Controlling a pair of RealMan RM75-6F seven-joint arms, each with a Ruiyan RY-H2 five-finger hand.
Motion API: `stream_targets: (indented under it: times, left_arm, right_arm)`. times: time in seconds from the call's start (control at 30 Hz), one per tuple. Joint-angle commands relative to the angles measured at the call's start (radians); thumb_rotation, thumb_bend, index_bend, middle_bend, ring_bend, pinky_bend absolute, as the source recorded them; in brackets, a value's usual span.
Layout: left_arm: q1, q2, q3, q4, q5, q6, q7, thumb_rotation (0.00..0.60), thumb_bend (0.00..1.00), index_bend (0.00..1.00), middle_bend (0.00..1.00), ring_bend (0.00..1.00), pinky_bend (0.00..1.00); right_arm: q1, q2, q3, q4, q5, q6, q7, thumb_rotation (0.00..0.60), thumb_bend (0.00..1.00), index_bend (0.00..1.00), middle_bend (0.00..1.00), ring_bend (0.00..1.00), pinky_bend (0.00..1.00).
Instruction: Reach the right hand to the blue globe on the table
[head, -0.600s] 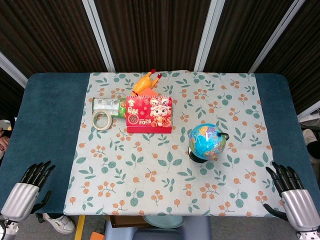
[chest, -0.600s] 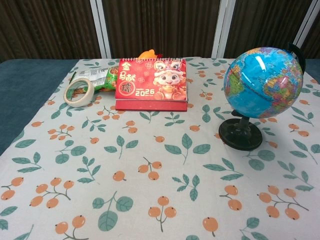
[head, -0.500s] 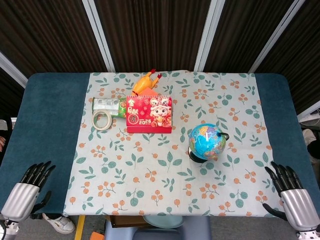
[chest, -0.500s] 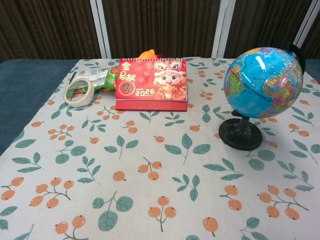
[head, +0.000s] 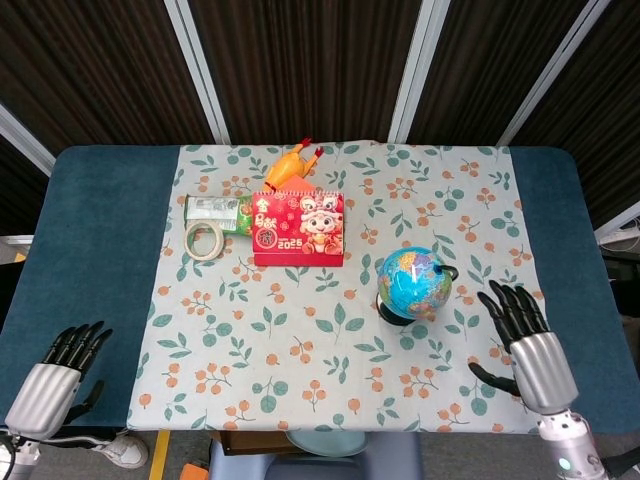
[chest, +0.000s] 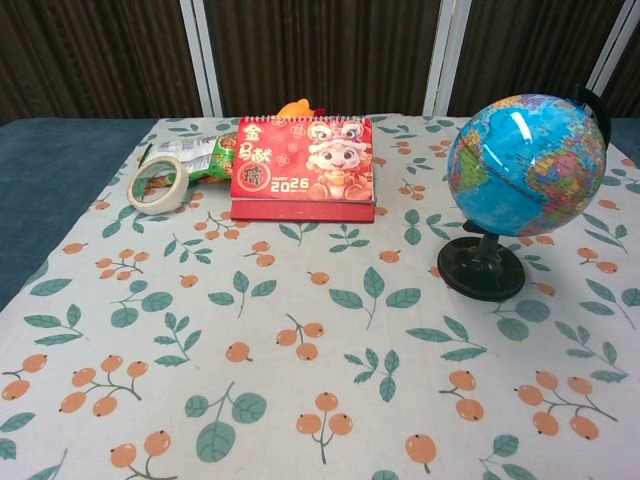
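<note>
The blue globe (head: 412, 281) stands upright on a black base on the floral cloth, right of centre; the chest view shows the globe (chest: 526, 163) large at the right. My right hand (head: 528, 345) hovers over the cloth to the right of the globe and nearer the front edge, fingers spread, empty, a short gap away. My left hand (head: 55, 375) hovers at the front left corner over the blue table, fingers apart and empty. Neither hand appears in the chest view.
A red desk calendar (head: 298, 227) stands behind and left of the globe. A tape roll (head: 204, 240), a green packet (head: 218, 209) and an orange rubber chicken (head: 290, 165) lie at the back left. The blue table (head: 100, 240) borders the cloth.
My right hand has moved left and forward from the front right corner onto the cloth, closer to the globe. The left hand and the objects have stayed put.
</note>
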Motion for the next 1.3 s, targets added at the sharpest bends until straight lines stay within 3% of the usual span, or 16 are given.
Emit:
stream_targets:
  times: [0.03, 0.3, 0.6, 1.3]
  left_arm:
    - [0.001, 0.002, -0.002, -0.002, -0.006, 0.0, 0.001, 0.6, 0.47, 0.0, 0.0, 0.0, 0.08]
    - [0.003, 0.009, -0.002, -0.002, -0.007, 0.007, -0.004, 0.6, 0.47, 0.0, 0.0, 0.0, 0.08]
    - [0.005, 0.006, -0.006, -0.002, -0.007, 0.014, 0.01, 0.6, 0.47, 0.0, 0.0, 0.0, 0.08]
    - [0.003, 0.004, -0.007, -0.001, -0.013, 0.005, 0.016, 0.6, 0.47, 0.0, 0.0, 0.0, 0.08]
  right_arm:
    - [0.122, -0.071, 0.101, -0.112, 0.11, -0.145, -0.134, 0.6, 0.15, 0.0, 0.0, 0.0, 0.0]
    - [0.221, -0.191, 0.176, -0.147, 0.241, -0.21, -0.343, 0.6, 0.15, 0.0, 0.0, 0.0, 0.0]
    - [0.276, -0.237, 0.228, -0.113, 0.383, -0.22, -0.427, 0.6, 0.15, 0.0, 0.0, 0.0, 0.0]
    - [0.294, -0.194, 0.189, -0.032, 0.46, -0.198, -0.385, 0.6, 0.15, 0.0, 0.0, 0.0, 0.0]
